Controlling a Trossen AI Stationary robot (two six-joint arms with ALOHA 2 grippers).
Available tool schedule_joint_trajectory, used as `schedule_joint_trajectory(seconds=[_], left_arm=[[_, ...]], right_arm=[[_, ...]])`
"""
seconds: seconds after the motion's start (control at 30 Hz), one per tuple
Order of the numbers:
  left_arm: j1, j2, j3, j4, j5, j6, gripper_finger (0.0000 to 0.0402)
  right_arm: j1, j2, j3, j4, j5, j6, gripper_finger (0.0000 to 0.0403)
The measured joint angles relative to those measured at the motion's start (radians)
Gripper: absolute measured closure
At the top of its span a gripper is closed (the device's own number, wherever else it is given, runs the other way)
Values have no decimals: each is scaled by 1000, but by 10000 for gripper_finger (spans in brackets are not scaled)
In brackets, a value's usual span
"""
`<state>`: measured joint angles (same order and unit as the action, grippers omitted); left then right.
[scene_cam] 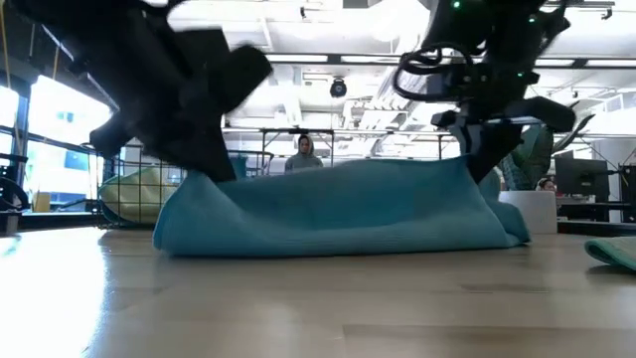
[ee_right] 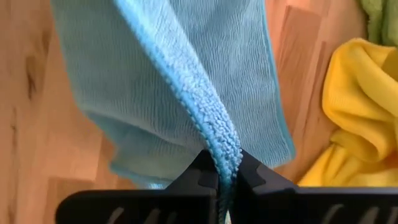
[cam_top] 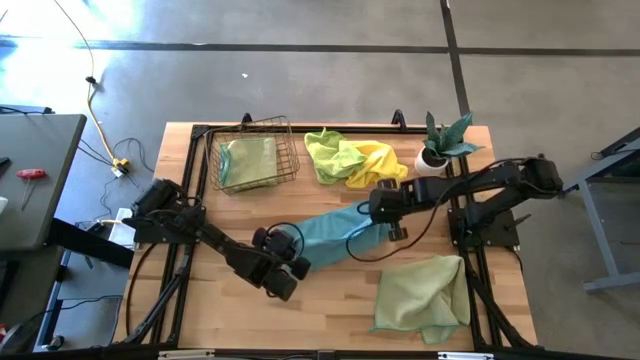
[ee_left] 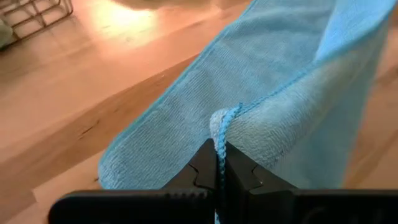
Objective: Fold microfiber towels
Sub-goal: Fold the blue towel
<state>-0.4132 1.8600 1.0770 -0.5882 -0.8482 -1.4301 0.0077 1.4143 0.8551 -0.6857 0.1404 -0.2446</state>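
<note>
Blue towel (scene_cam: 338,214), nearest the low camera: one item, light blue, stretched along the table between both arms with its upper edge lifted and its lower part resting on the wood, a hold that looks meant to keep the cloth taut and straight for a fold. Left gripper (cam_top: 290,268): fingers together, clamped on the towel's hemmed edge, seen closely in the left wrist view (ee_left: 217,163). Wire basket (cam_top: 255,152), at the table's far left: holds one pale green towel (cam_top: 247,160), probably a finished piece. Crumpled pair, far centre: lime green towel (cam_top: 328,155) touching yellow towel (cam_top: 378,160), unfolded and apparently waiting. Right gripper (cam_top: 385,205): fingers together, clamped on the blue towel's opposite edge, seen in the right wrist view (ee_right: 222,160). Potted plant (cam_top: 445,140), far right corner, clear of the work. Sage green towel (cam_top: 425,295), near right, lying loosely spread and rumpled. Markings: no brand, label or legible writing on any item.
</note>
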Motion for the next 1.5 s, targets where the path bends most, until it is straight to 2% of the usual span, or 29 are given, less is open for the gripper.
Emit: schedule_joint_trajectory(seconds=[0.13, 0.3, 0.47, 0.67, 0.9, 1.17, 1.5], left_arm=[[11, 53, 0, 3, 32, -35, 401], [10, 98, 0, 2, -28, -78, 401], [10, 104, 0, -17, -75, -80, 401], [10, 104, 0, -53, -83, -86, 401], [-1, 104, 0, -54, -155, -64, 401], [-1, 104, 0, -55, -162, -25, 401], [-1, 104, 0, -80, -189, -15, 401]], right_arm=[[-37, 0, 0, 47, -49, -11, 403], [-62, 24, 0, 68, -56, -52, 403], [-78, 123, 0, 69, -68, -62, 403], [-80, 212, 0, 73, 50, -91, 403], [-75, 214, 5, 67, 60, -131, 403], [-64, 212, 51, 65, 137, -176, 403], [-73, 215, 51, 62, 118, -176, 403]])
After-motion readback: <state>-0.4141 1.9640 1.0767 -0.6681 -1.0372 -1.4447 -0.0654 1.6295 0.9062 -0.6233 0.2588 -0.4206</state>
